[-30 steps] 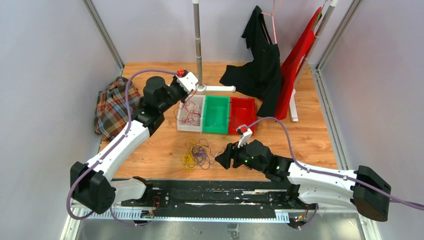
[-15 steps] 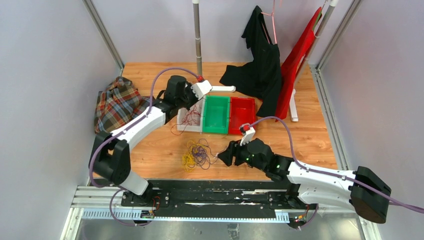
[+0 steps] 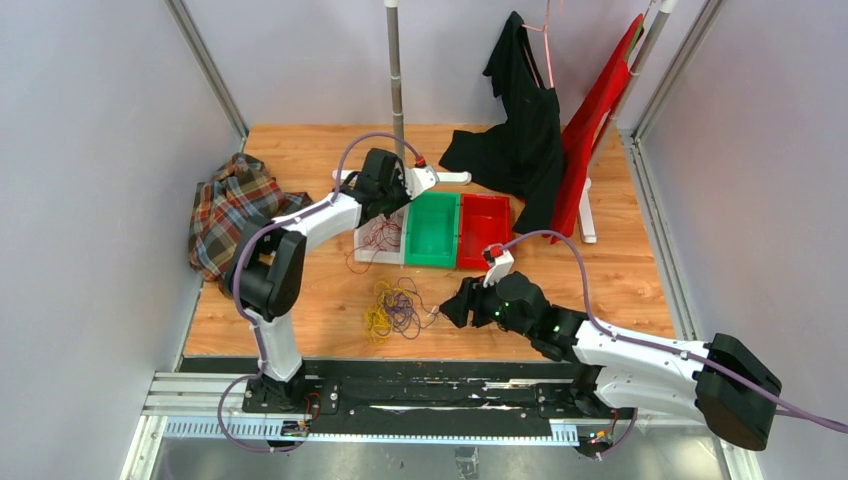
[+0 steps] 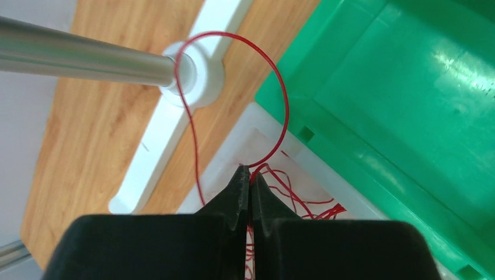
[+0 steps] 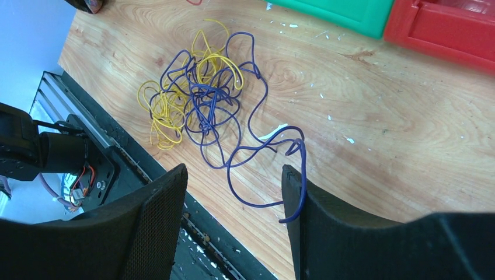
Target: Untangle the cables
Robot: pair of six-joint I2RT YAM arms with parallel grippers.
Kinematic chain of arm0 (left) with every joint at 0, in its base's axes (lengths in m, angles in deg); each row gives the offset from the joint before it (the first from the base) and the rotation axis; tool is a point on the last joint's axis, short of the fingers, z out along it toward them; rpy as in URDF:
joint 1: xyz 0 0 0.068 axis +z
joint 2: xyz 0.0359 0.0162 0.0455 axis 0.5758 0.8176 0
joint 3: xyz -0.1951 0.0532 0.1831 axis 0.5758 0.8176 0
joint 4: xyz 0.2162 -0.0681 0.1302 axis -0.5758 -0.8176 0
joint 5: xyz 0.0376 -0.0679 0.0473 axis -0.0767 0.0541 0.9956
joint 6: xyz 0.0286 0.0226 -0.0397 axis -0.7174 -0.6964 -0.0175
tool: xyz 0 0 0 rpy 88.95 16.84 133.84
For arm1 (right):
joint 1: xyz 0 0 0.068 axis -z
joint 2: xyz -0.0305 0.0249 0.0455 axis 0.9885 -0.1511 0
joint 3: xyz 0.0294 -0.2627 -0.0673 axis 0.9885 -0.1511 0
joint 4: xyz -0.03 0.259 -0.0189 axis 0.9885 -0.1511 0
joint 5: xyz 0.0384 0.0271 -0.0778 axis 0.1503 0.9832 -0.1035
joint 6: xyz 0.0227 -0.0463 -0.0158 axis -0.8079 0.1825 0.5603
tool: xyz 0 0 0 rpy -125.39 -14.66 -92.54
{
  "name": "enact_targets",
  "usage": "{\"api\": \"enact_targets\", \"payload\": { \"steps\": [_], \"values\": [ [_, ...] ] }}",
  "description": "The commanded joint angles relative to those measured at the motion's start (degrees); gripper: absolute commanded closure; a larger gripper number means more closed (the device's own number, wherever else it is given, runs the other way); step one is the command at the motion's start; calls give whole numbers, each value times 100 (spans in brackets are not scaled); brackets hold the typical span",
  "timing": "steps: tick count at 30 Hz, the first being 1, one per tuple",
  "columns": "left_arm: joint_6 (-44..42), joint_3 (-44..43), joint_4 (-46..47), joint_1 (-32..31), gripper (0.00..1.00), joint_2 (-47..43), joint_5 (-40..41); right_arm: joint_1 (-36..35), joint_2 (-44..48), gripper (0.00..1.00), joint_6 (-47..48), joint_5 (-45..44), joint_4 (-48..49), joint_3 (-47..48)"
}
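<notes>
On the table (image 3: 620, 270), nearer than the green bin (image 3: 432, 228) and a little to its left, a tangle of yellow and purple cables (image 5: 198, 99) lies loose. The right arm (image 3: 610, 350) holds its jaws wide apart just beside the tangle. At the green bin's left side, over the white bin (image 3: 378, 259) holding red cables (image 3: 380, 235), the left arm (image 3: 320, 215) has its jaws pressed together on a red cable (image 4: 287, 108) that arcs out past their tips.
</notes>
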Motion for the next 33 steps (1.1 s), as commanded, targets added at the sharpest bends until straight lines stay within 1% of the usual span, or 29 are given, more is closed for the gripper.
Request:
{"api": "enact_targets", "payload": {
  "steps": [1,4,5,6,8,9,10,16,18,20,24,29,32,33],
  "values": [
    [-89,-97,-105,-19,100,126,-36,168,-16,40,-31,107,-61,-71],
    [-59,-49,-191,-23,99,49,-129,206,-33,40,-8,150,-56,-50],
    [-84,-37,-213,-22,93,28,-125,210,-46,40,0,159,-46,-39],
    [-104,-60,-274,-17,84,3,-134,217,-62,40,4,173,-43,-16],
    [-101,-182,-501,19,64,-64,-278,219,-65,40,13,204,-50,1],
    [-126,-289,-696,52,52,-90,-397,219,-47,40,1,212,-56,0],
    [-175,-438,-956,63,43,-104,-485,219,-12,40,-8,212,-52,-8],
    [-163,-1281,-2354,255,24,-374,-874,219,209,41,-56,223,-149,-90],
    [-281,-1499,-2801,296,19,-510,-905,219,295,41,-78,238,-200,-121],
    [-382,-1615,-3142,340,18,-688,-951,219,364,41,-99,266,-232,-177],
    [-651,-1448,-3671,363,14,-1130,-1086,219,431,41,-74,435,-383,-145],
    [-727,-831,-3769,359,14,-1512,-1427,219,433,41,50,754,-1010,114],
    [-462,-856,-3883,365,15,-1439,-1365,217,408,43,0,1044,-1406,257],
    [-461,-872,-4012,364,13,-1443,-1389,211,387,44,19,1188,-1490,295]
  ]
}}
